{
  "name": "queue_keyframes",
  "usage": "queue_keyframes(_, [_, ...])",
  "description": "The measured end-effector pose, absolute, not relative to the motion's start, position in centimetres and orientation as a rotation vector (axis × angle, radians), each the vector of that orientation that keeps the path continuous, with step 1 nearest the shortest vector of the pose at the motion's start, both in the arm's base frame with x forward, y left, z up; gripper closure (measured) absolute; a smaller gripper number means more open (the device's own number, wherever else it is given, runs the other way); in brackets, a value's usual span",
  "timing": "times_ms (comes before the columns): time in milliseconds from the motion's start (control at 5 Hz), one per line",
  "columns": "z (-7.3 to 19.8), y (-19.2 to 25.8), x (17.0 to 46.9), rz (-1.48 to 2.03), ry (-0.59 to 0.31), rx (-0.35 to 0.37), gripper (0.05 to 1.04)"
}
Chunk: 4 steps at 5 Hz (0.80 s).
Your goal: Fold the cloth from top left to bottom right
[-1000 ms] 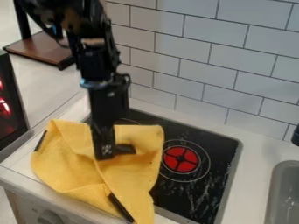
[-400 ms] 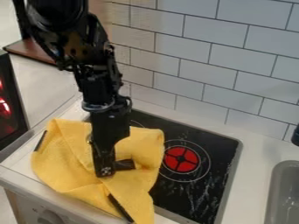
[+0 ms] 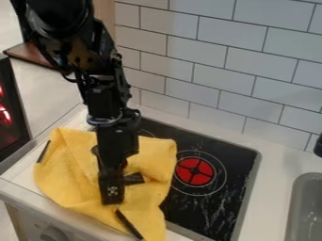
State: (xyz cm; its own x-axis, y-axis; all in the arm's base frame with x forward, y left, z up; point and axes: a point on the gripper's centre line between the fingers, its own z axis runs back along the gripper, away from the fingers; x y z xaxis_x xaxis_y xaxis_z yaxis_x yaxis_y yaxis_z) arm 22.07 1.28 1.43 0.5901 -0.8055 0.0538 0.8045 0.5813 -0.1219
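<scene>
Table [image 3: 275,162]: supports setup | stovetop [image 3: 211,209]: left part covered | yellow cloth [image 3: 68,176]: rumpled across stovetop and table's front-left edge; top-left corner lies out, not at bottom right; main fold judged undone, carry-over and laying flat left | claw [image 3: 117,194]: at cloth's middle, grip state can't tell | print: none legible.

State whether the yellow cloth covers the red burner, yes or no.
No, the red burner lies uncovered on the stove top, beside the edge of the yellow cloth.
</scene>
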Motion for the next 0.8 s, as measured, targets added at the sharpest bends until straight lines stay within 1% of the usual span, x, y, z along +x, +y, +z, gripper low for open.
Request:
queue_keyframes(200, [1.5,1.2,21.7,-0.950,0.026,-0.149,0.078])
queue_keyframes(400, [2.5,0.9,21.7,-0.948,0.003,-0.162,0.078])
queue_keyframes(600, [3.2,0.5,21.6,-0.953,0.006,-0.196,0.085])
queue_keyframes(800, [6.1,0.2,22.3,-0.962,-0.059,-0.181,0.085])
